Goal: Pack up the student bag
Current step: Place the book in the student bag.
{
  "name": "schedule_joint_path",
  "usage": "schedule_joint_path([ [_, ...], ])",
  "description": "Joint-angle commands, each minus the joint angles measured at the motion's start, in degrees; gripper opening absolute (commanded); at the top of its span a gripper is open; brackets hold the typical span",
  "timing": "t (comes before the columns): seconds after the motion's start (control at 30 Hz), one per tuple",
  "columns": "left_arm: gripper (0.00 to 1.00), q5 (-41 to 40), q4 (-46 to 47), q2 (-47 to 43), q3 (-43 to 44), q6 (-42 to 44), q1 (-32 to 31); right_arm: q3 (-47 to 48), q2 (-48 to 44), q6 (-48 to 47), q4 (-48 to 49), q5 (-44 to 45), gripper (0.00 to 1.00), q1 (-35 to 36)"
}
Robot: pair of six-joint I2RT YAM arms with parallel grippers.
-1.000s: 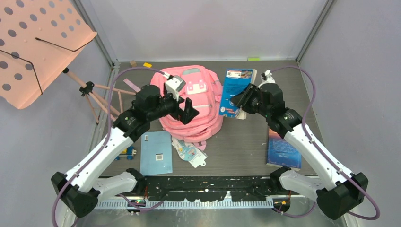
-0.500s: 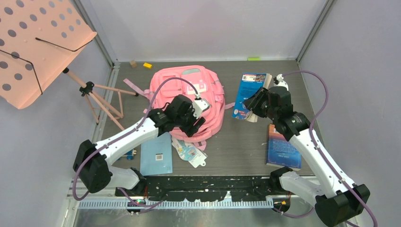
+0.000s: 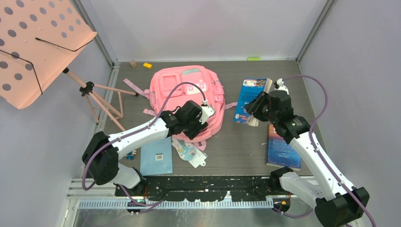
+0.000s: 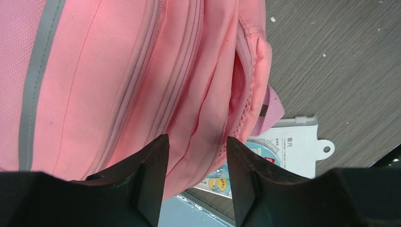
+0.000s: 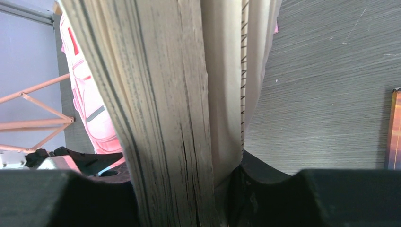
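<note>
While the right fingers clamp the book to the right of the bag, the left fingers stand apart astride a fold at its near edge; they are nearer.

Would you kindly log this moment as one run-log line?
left jaws: open at bag near edge | right jaws: shut on book | book: outside bag
</note>
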Motion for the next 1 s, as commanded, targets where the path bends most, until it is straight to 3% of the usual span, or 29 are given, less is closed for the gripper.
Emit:
schedule_joint_path([
  [0.0,0.48,-6.10,1.52,0.47,1.02,-1.21,-0.96,1.05,-2.50,0.29,4.23,-0.55,0.00,-0.37],
  [0.5,0.45,-7.90,3.30,2.66,0.21,-3.46,-4.04,-0.36,-2.92,0.88,4.59,-1.43,0.00,-0.68],
  [0.8,0.43,-16.34,2.93,5.47,0.24,-4.18,-6.36,-1.40,-3.47,1.72,5.06,-1.48,0.00,-0.77],
  [0.97,0.35,-23.91,2.76,6.25,0.90,-6.39,-6.42,-1.72,-3.72,2.11,5.02,-3.55,0.00,-0.85],
])
